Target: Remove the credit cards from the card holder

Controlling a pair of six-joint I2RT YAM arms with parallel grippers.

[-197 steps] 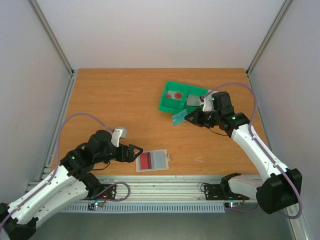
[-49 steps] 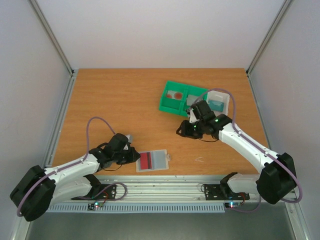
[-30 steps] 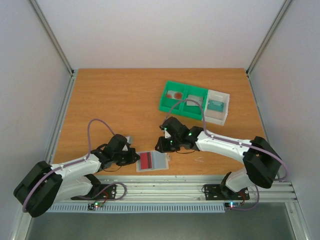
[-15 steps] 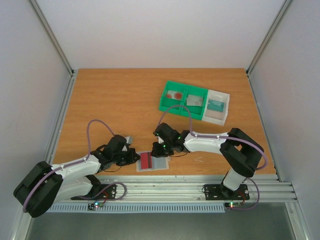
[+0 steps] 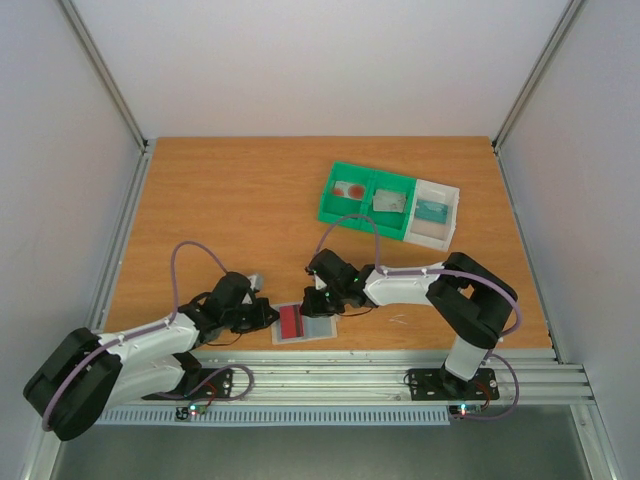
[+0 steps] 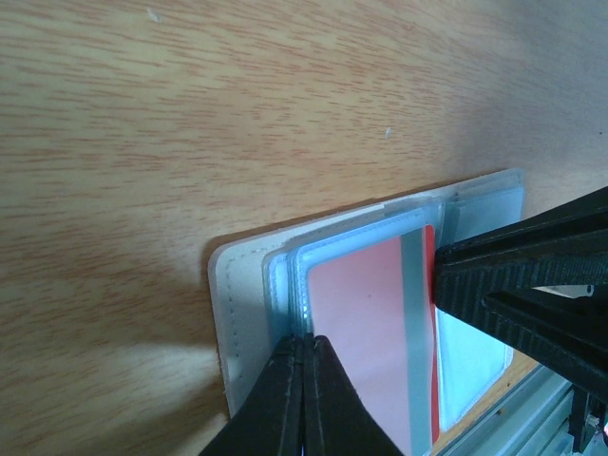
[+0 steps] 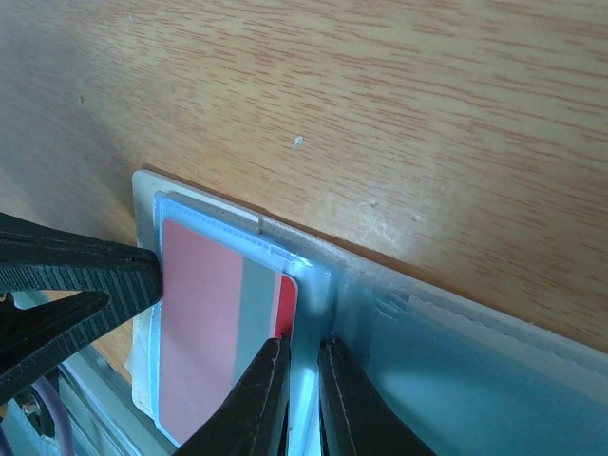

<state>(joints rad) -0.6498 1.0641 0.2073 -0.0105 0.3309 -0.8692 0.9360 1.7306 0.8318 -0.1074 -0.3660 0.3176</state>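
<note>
One red card (image 5: 291,321) still sits in the card holder (image 5: 320,327), which lies flat at the near edge of the worktop (image 5: 220,200), about midway along it. The change is in both arms. Seconds ago the right one was over by the green bin (image 5: 335,213), toward the far right corner, carrying the teal card (image 5: 433,210). That card now lies in the white tray (image 5: 447,190) beside the bin, and the right gripper (image 5: 321,301) has swung back and come down on the holder's middle. In the right wrist view its jaws have narrowed to a slit astride the pocket's lip, at the red card's exposed corner. Whether they actually clamp the card I cannot tell. The left gripper (image 5: 267,316) is fully closed, its tips pressing on the holder's left end now. The next extraction therefore looks set up, with the sleeve pinned and the card ready to be drawn.

The holder's long axis runs along the near edge, left to right. The red card fills its left half with its own long axis crossing the holder's. Its free edge faces the holder's middle, so it probably slides out rightward.
</note>
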